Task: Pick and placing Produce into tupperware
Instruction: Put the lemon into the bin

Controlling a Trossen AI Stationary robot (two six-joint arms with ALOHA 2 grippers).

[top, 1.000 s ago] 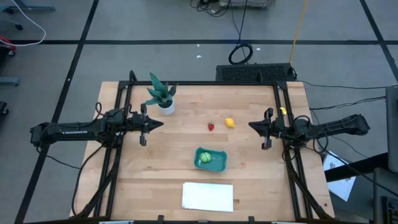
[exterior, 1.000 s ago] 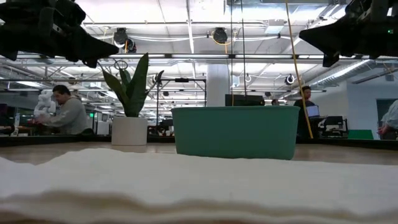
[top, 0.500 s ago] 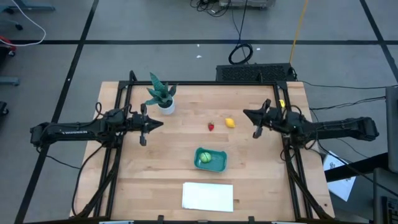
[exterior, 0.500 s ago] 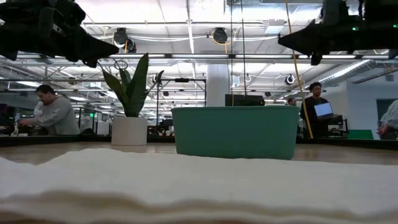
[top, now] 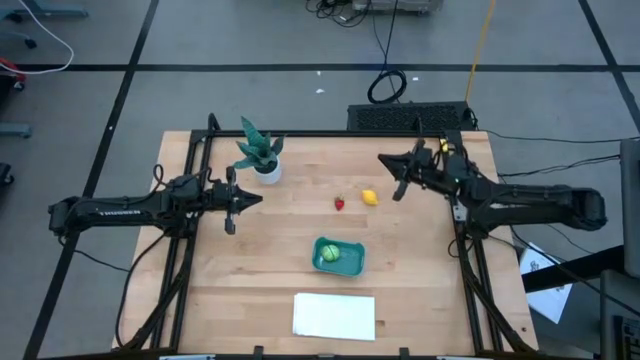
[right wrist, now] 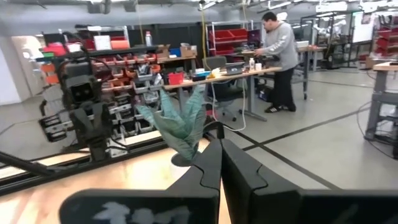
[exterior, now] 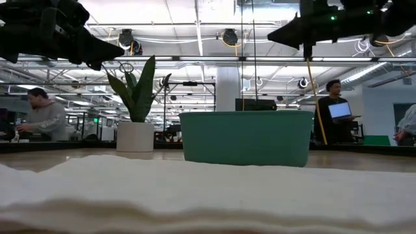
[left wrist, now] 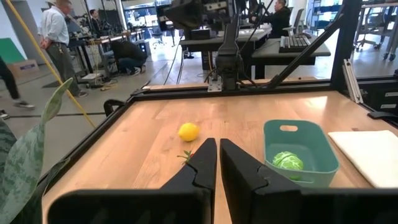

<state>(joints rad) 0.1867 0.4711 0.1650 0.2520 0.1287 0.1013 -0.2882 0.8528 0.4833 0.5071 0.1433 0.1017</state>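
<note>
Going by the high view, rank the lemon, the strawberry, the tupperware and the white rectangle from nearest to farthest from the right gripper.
From the right gripper:
1. Lemon, just toward the table's middle.
2. Strawberry, beside the lemon, farther over.
3. Tupperware, nearer the front, holding the green piece.
4. White rectangle, at the front edge.

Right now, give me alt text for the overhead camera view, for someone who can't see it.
A small teal plastic tub on a wooden table holds a round green toy fruit; a red toy strawberry and yellow toy lemon lie beyond it. The shut right gripper hovers near the lemon, the left gripper waits by a potted plant.
</note>
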